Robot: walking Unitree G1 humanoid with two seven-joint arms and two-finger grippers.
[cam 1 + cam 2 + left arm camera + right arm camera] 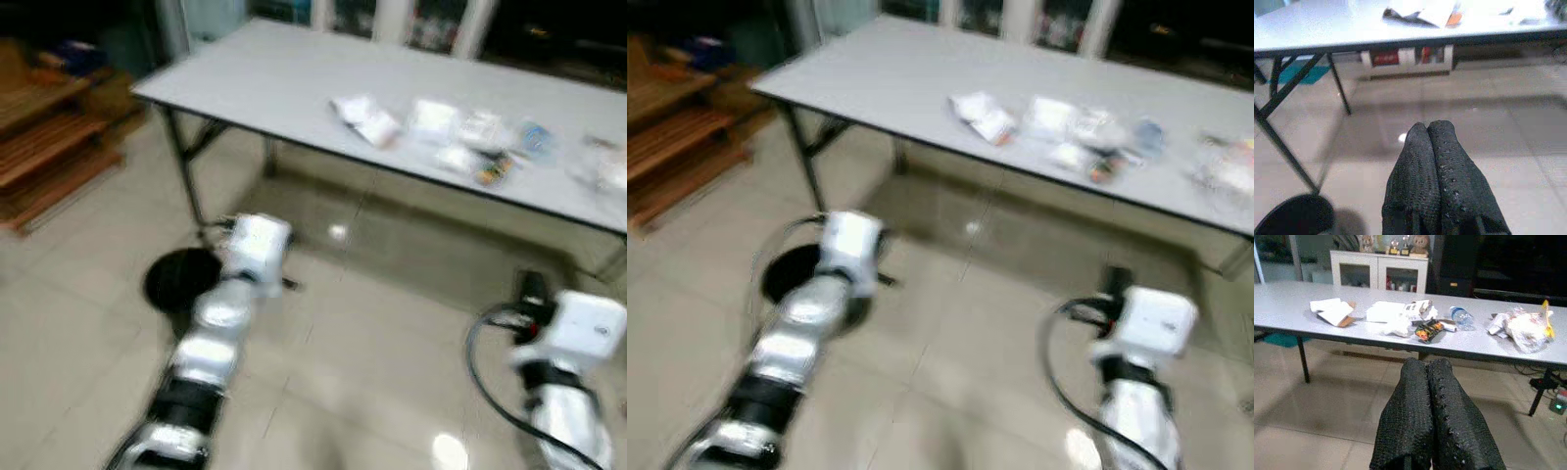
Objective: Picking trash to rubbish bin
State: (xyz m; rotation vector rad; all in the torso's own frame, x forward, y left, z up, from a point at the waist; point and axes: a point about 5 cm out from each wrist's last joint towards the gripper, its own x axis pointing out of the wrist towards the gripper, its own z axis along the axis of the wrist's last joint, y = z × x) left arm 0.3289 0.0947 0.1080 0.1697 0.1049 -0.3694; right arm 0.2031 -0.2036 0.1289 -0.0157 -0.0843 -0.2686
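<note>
- Our left gripper (1427, 139) is clenched with nothing in it, at about table height short of the table (265, 78), black rubbish bin (181, 279) just beside it.
- Trash (1425, 323) is strewn along the table top.
- Our right gripper (1427, 377) is clenched empty too, short of the table.

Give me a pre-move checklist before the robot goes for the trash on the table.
1. Left hand free: ok, fingers shut on nothing.
2. Right hand free: ok, fingers shut on nothing.
3. Trash located: ok, torn cardboard box, snack wrapper, plastic bottle and crumpled bag lie on the grey table.
4. Hands within reach of trash: not ok, both are short of the table edge.
5. Rubbish bin located: cannot tell; a round black object sits on the floor.
</note>
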